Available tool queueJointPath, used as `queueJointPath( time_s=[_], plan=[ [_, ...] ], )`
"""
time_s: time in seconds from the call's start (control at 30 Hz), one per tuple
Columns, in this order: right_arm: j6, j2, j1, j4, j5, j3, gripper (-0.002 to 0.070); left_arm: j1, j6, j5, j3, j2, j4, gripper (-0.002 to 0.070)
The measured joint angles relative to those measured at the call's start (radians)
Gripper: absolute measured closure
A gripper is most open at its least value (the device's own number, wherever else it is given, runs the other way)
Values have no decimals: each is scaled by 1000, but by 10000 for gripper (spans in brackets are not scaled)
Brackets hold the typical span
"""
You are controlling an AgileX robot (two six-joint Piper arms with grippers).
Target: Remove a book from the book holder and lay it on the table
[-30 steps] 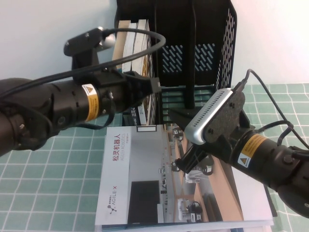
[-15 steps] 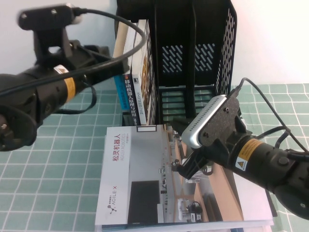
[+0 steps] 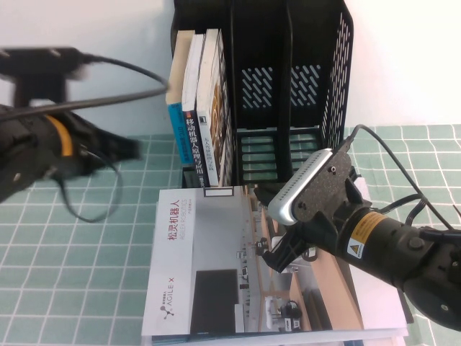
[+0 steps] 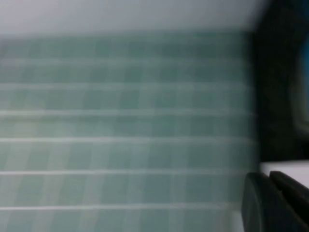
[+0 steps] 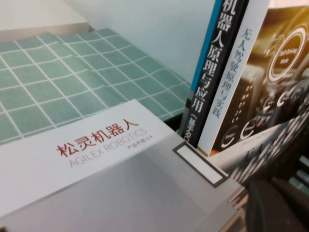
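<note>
**Desk:** Where does the book stand against the book holder [image 3: 288, 86]?

**Me:** One book [image 3: 238, 259] lies flat on the table [image 3: 86, 274], cover up, directly in front of the book holder, its top edge almost at the holder's base. More volumes [image 3: 198, 101] stand upright in the holder's leftmost slot. The job of laying one down looks largely done.

**Desk:** And your claws?

**Me:** My right claw [image 3: 277, 256] hangs well above the flat book, just in front of the holder's middle slots. Whether it is clenched or released, I cannot tell; only a dark corner of it shows in my right wrist view. My left claw [image 3: 126, 148] is off to the holder's left, well apart from the standing books and over bare table, blurred. Its state I cannot tell either.

**Desk:** How would that book handle?

**Me:** I judge it a thin, glossy softcover: light, but bendy and slick. Flat on the table it offers little to pinch, so I would take it at an edge or the spine side. The upright volumes look thicker and stiffer, best gripped across the spine near the top.
</note>
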State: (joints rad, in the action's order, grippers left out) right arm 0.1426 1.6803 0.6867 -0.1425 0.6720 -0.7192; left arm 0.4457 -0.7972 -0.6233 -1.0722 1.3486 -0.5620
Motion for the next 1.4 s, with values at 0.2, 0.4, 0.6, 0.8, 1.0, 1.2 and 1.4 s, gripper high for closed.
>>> queueJointPath(
  time_s=[0.2, 0.4, 0.6, 0.8, 1.0, 1.2, 1.4],
  plan=[
    [-54, 0, 0, 2, 0, 0, 678, 2, 443, 146, 0, 2, 548, 678],
    [-103, 0, 0, 4, 2, 0, 678, 4, 509, 328, -2, 39, 684, 677],
    [-108, 0, 0, 4, 3, 0, 678, 4, 509, 377, -2, 129, 758, 678],
    [-90, 0, 0, 4, 6, 0, 678, 6, 510, 401, -2, 170, 829, 678],
    [-74, 0, 0, 4, 6, 0, 678, 6, 509, 509, -2, 176, 908, 678],
    [-68, 0, 0, 4, 38, 0, 678, 6, 507, 533, -2, 179, 951, 677],
    [-66, 6, 0, 4, 124, 0, 678, 14, 507, 533, -2, 181, 983, 678]
  ],
)
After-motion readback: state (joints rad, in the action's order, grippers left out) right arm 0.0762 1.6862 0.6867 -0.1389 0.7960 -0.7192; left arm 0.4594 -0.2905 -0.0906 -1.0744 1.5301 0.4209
